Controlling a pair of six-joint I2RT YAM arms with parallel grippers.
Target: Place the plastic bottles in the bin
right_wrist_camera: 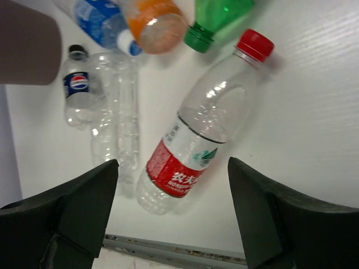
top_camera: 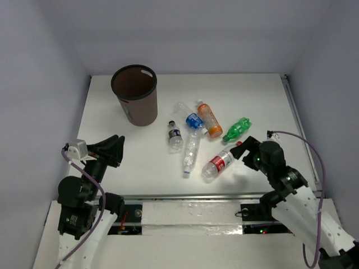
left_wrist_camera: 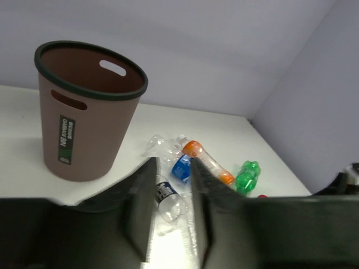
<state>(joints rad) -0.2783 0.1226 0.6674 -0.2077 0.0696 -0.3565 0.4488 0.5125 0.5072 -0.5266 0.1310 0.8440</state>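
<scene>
The brown bin [top_camera: 134, 94] stands upright at the back left; it also shows in the left wrist view [left_wrist_camera: 84, 129]. Six bottles lie at mid-table: dark-labelled [top_camera: 175, 136], plain clear [top_camera: 192, 152], blue-labelled [top_camera: 192, 119], orange [top_camera: 209, 119], green [top_camera: 236, 129] and red-labelled [top_camera: 220, 163]. My right gripper [top_camera: 247, 148] is wide open, in the air near the red-labelled bottle [right_wrist_camera: 196, 140], with its jaws not yet around it and neither touching. My left gripper [top_camera: 112, 150] is open a little and empty, left of the bottles and in front of the bin.
A metal rail [top_camera: 224, 197] runs along the table's near edge. White walls close in the table at the back and both sides. The right arm's cable [top_camera: 314, 157] loops over the right side.
</scene>
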